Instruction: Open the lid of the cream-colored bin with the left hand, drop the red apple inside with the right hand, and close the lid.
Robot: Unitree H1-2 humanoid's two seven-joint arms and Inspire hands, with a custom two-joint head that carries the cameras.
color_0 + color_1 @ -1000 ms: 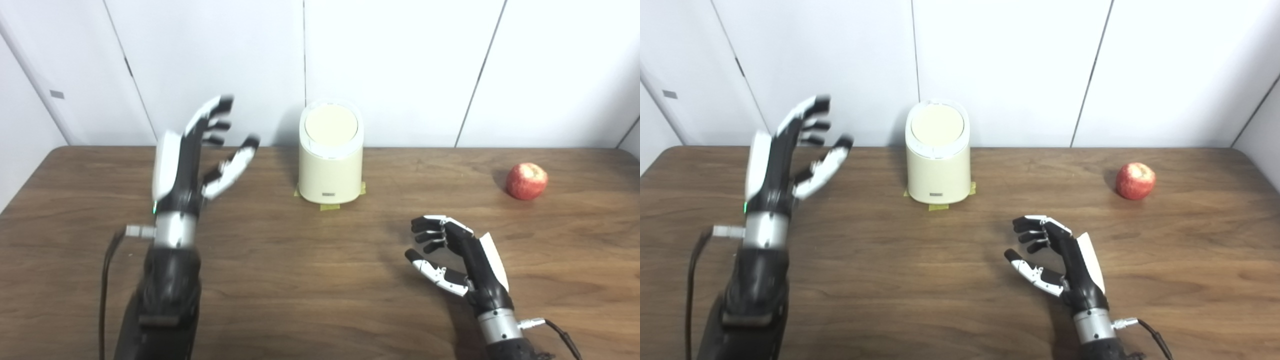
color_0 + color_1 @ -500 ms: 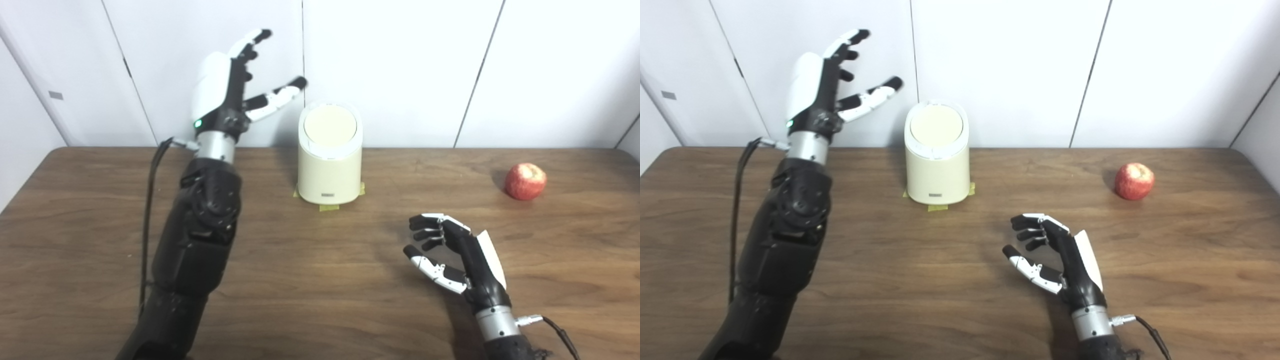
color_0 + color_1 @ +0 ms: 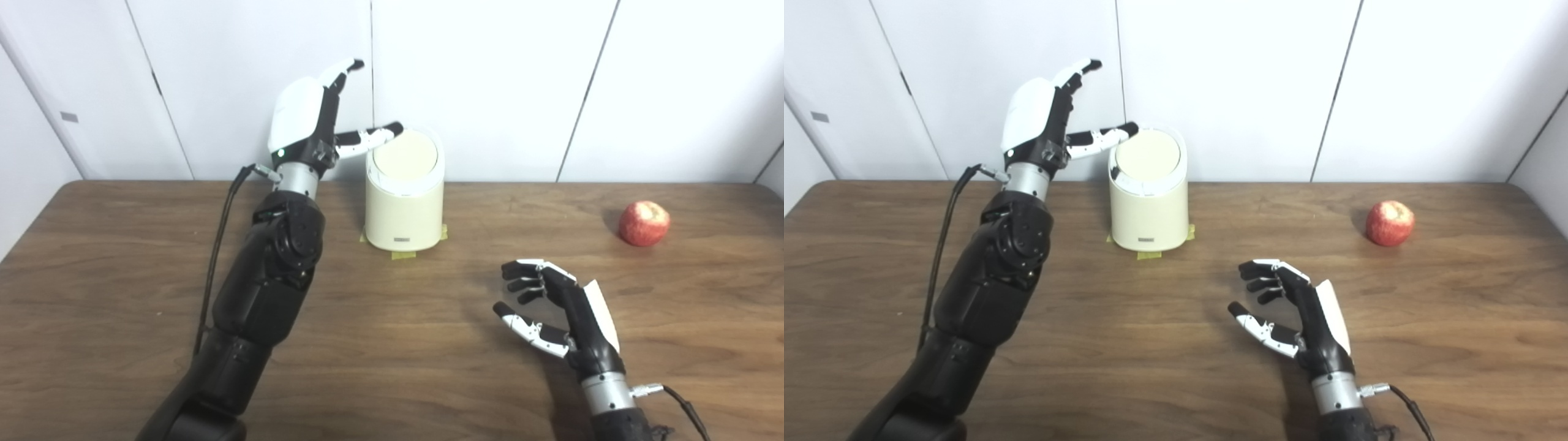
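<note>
Two hands empty. Left eye view: left hand (image 3: 309, 125) spread, thumb tip at rim of closed lid (image 3: 405, 154) on cream bin (image 3: 404, 208). Risk: sideways shove tips bin despite tape.

Right eye view: right hand (image 3: 1295, 309) loosely curled, well apart from red apple (image 3: 1390, 223); round apple may roll.
</note>
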